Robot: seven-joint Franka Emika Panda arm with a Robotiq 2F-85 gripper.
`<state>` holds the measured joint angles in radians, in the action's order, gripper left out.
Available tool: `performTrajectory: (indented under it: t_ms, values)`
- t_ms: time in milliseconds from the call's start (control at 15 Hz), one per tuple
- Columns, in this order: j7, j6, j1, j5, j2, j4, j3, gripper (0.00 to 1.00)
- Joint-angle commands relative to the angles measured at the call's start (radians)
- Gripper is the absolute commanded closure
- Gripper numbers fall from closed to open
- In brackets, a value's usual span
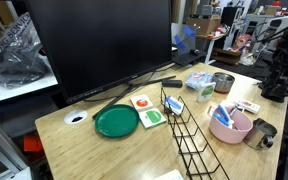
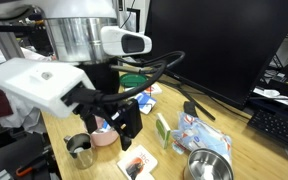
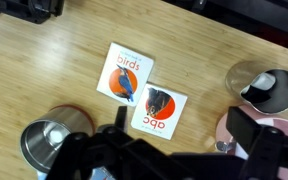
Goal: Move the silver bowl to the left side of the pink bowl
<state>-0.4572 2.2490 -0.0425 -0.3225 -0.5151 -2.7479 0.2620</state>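
Note:
The silver bowl [image 1: 223, 82] stands on the wooden table, behind the pink bowl [image 1: 229, 125]. It also shows in an exterior view [image 2: 206, 165] and at the lower left of the wrist view [image 3: 46, 140]. The pink bowl [image 2: 104, 136] holds small blue and white items and is partly hidden behind my gripper [image 2: 124, 122]. Its rim shows at the lower right of the wrist view [image 3: 227, 122]. My gripper [image 3: 182, 128] is open and empty. It hangs above the table over two picture cards [image 3: 144, 92], between the two bowls and touching neither.
A small metal cup [image 1: 261, 133] stands beside the pink bowl. A black wire rack [image 1: 189, 130], a green plate [image 1: 116, 121], more cards [image 1: 146, 109] and a blue packet [image 1: 201, 80] lie mid-table. A large monitor [image 1: 99, 45] stands at the back.

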Motion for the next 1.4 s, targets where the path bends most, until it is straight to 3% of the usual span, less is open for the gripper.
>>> performTrajectory:
  t_ms: [0,200,533,667,1000,1067,1333]
  values:
    - [-0.014,0.005,-0.020,0.015,0.011,0.004,-0.022,0.00]
    - [-0.047,0.071,-0.010,-0.007,0.050,0.015,-0.023,0.00]
    - [-0.079,0.240,-0.008,0.009,0.253,0.081,-0.016,0.00]
    - [-0.066,0.295,-0.020,0.007,0.352,0.129,-0.023,0.00]
    - [0.084,0.400,-0.081,-0.119,0.586,0.300,-0.038,0.00]
    - [0.018,0.380,-0.075,-0.063,0.516,0.241,-0.043,0.00]
    - [0.069,0.390,-0.083,-0.101,0.596,0.302,-0.045,0.00]
